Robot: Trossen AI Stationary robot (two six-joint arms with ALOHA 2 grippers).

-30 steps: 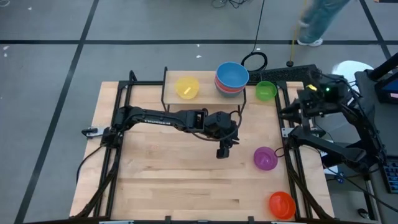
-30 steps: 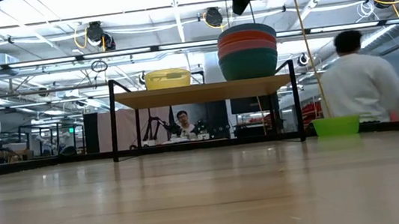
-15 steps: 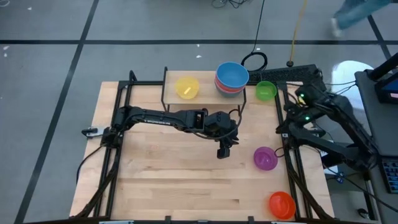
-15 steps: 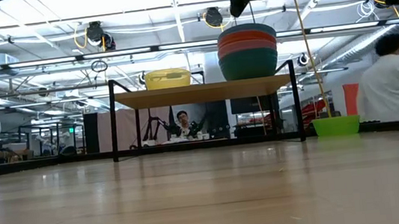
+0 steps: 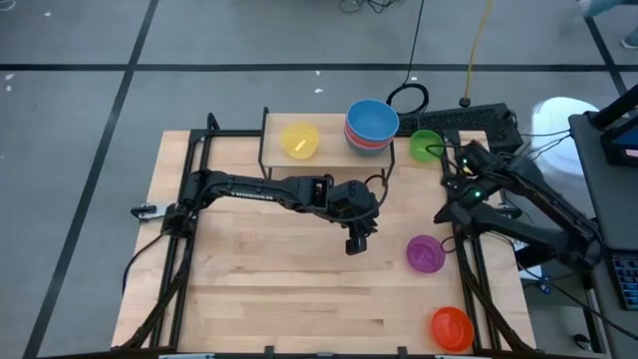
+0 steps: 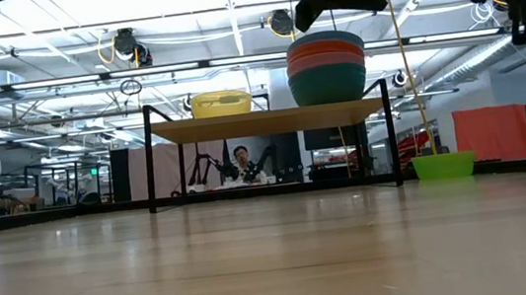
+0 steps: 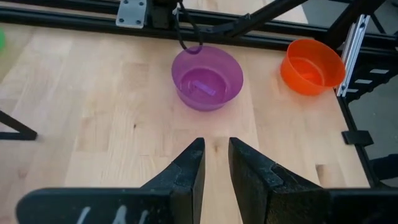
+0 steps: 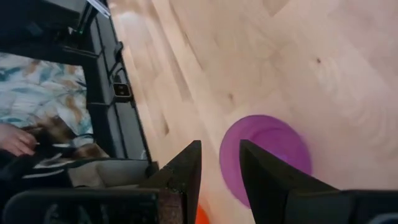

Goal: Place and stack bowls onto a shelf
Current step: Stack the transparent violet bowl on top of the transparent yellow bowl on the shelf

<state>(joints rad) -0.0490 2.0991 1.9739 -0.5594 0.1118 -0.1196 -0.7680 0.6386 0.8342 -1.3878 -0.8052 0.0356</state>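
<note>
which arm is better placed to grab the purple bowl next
Right, probably. The left pincer hangs over the table beside the purple bowl, and its wrist view faces that bowl head-on, but the right pincer is already coming down toward it.

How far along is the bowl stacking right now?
Done: the yellow bowl sits on the shelf, beside a stack topped by the blue bowl. In hand: nothing; the left hand hangs empty over the table, fingers slightly apart, facing the purple bowl, and the right hand is above it. Left: purple, the green bowl and the orange bowl.
</note>
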